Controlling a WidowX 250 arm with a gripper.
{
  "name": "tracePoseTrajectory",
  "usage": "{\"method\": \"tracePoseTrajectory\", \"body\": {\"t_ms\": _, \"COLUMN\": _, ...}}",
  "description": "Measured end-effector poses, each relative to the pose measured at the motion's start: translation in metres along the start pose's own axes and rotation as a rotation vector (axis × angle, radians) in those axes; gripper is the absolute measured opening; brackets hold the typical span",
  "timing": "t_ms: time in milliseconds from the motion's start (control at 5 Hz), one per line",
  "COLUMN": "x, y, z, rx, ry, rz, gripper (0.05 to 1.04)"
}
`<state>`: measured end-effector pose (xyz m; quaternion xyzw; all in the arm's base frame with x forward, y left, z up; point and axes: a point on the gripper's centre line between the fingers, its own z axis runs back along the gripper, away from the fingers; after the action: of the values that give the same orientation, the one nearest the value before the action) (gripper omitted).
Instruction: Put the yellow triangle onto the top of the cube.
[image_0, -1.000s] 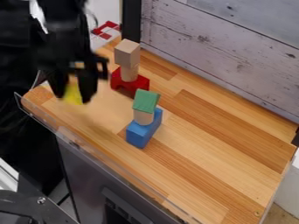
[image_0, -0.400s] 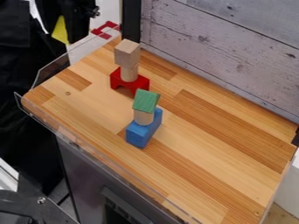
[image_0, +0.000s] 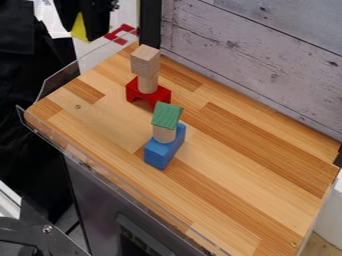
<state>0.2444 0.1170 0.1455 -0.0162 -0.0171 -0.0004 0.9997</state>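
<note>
Cam view: gripper (image_0: 84, 33) is up top left w/ the yellow triangle (image_0: 79, 27) clamped btwn its fingers (image_0: 100, 29), part of it showing in the gap. Triangle's well apart from the wooden cube (image_0: 145, 61), which sits on a cylinder (image_0: 147, 83) over the red block (image_0: 149, 96), on the worktop (image_0: 240, 172) tbh.

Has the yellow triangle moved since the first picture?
Yes: the yellow triangle has gone up the view, from in front of the wooden tabletop to beyond its upper-left edge.
</note>
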Motion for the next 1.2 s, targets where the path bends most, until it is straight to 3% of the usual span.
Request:
{"method": "tracePoseTrajectory", "body": {"t_ms": 200, "x": 0.013, "y": -0.013, "z": -0.004, "rx": -0.001, "ry": -0.004, "rz": -0.060, "gripper": 0.550}}
{"method": "tracePoseTrajectory", "body": {"t_ms": 600, "x": 0.038, "y": -0.024, "z": -0.016, "rx": 0.049, "ry": 0.012, "rz": -0.125, "gripper": 0.550}}
{"method": "tracePoseTrajectory", "body": {"t_ms": 1200, "x": 0.053, "y": -0.019, "z": -0.027, "rx": 0.014, "ry": 0.037, "rz": -0.093, "gripper": 0.550}}
